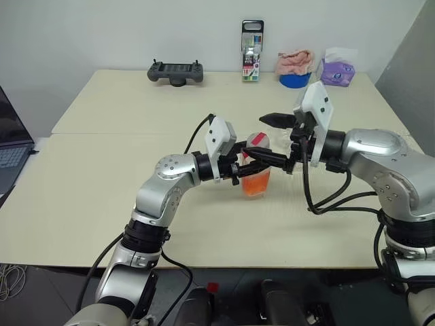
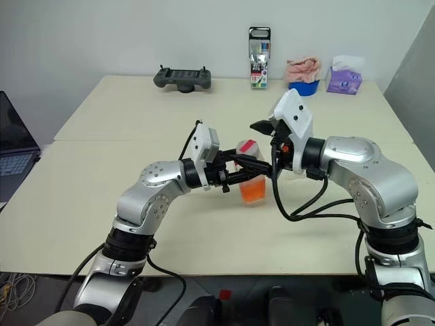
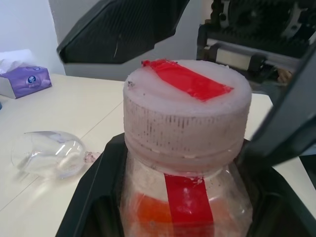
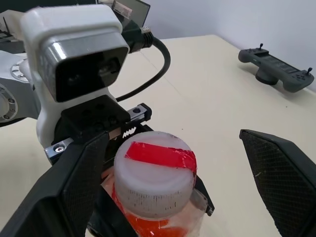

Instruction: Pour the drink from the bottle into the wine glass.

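One bottle (image 1: 256, 170) is held upright near the middle of the desk (image 1: 102, 197), pinched at its body by the left end effector (image 1: 250, 164); its cap (image 4: 154, 173) is on, and orange-red drink (image 1: 255, 183) fills its lower part. The right end effector (image 4: 173, 187) is spread wide, one finger on each side of the cap. One wine glass (image 3: 52, 159) is seen lying on its side on the desk; its stem and foot are hidden. At the far edge are counted one controller (image 1: 176, 72), one pen box (image 1: 252, 51), one blue bowl (image 1: 294, 79) and one tissue pack (image 1: 338, 72).
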### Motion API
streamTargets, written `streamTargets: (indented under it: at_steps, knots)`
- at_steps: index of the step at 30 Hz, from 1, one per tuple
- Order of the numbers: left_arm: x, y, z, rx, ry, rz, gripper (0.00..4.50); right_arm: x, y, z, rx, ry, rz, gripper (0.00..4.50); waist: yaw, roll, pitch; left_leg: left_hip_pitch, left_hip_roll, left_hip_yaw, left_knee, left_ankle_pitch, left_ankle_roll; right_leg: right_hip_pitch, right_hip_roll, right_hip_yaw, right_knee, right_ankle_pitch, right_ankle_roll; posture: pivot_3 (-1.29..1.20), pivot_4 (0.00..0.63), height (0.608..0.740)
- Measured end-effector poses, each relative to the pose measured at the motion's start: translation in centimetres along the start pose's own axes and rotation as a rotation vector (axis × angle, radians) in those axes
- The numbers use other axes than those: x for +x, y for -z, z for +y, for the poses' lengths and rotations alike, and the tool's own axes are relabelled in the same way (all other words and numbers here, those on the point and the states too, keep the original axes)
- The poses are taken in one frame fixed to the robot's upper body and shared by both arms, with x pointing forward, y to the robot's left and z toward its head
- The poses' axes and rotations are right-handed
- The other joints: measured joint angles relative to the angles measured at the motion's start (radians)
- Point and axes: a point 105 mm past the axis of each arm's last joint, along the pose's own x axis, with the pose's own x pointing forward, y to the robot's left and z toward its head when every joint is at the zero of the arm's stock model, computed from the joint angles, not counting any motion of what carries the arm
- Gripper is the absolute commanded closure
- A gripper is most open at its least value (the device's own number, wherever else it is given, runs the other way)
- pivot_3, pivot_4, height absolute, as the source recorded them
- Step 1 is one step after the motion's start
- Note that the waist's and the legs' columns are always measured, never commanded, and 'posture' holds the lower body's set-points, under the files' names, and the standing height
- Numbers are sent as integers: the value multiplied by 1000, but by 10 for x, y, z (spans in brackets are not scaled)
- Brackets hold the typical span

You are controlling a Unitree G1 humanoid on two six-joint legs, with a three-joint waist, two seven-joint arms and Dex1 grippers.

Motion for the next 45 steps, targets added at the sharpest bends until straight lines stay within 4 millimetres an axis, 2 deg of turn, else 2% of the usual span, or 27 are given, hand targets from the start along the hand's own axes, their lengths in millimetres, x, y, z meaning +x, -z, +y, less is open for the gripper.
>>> streamTargets:
  at_steps: [8,13,29,34,38,42,45]
  knots:
    - [-1,0,1,1,-6,3,2363,16,5,-3,0,4,5,0,0,0,0,0,0,0,0,0,0,0,0,0,0,0,0,0,150,740]
    - [-1,0,2,3,-15,3,2363,18,6,-7,5,10,0,0,0,0,0,0,0,0,0,0,0,0,0,0,0,0,0,0,150,740]
    - [-1,1,2,4,-19,7,2363,-10,13,-10,29,-14,15,0,0,0,0,0,0,0,0,0,0,0,0,0,0,0,0,0,150,740]
    - [-2,1,2,7,-13,14,2363,-27,15,-9,41,-32,26,0,1,0,0,0,0,0,0,0,0,0,0,0,-1,0,0,0,150,740]
    - [-1,2,1,7,-10,14,2363,-25,7,-1,51,-60,-10,0,-3,0,0,0,1,0,0,0,0,0,1,0,0,0,0,0,150,740]
    - [-1,2,1,7,-10,16,2363,-21,8,-3,75,-6,-11,0,-1,0,0,0,0,0,0,0,0,0,1,0,0,0,0,0,150,740]
    - [-2,2,2,8,-11,17,2363,-18,4,3,83,10,-23,0,-1,0,0,0,0,0,0,0,0,0,1,0,-1,0,0,0,150,740]
